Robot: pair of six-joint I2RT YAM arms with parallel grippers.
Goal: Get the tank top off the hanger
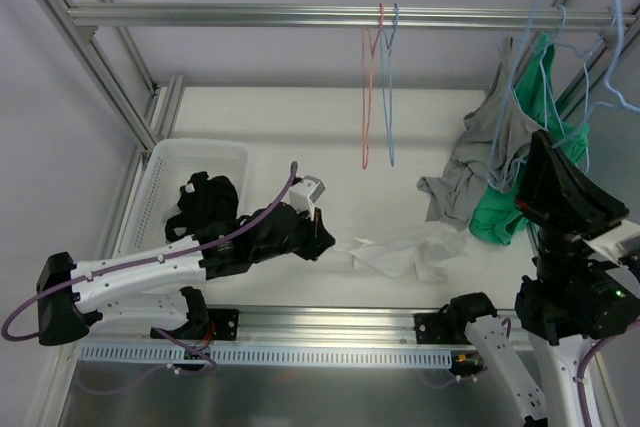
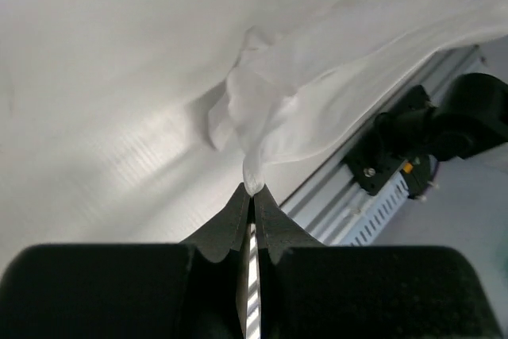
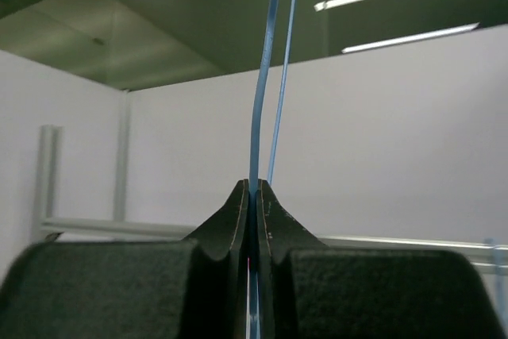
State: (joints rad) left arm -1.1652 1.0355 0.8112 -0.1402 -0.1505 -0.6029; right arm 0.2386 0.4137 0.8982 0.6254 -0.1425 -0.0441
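A white tank top [image 1: 405,249] is held in the air over the table, stretched from left to right. My left gripper [image 1: 322,237] is low at its left end, shut on a fold of the white fabric [image 2: 252,176]. The rest of the tank top [image 2: 317,77] spreads away from the jaws. My right gripper [image 1: 543,142] is raised at the right among hanging clothes. It is shut on the thin light-blue wire of a hanger [image 3: 266,77], which runs straight up out of the jaws [image 1: 527,37]. I cannot tell whether the tank top's right end still touches the hanger.
A grey garment [image 1: 490,147] and a green one [image 1: 500,217] hang at the right, next to my right arm. A red and a blue empty hanger [image 1: 378,87] hang from the metal rail [image 1: 250,15]. A white basket [image 1: 200,152] with black clothes stands at the left.
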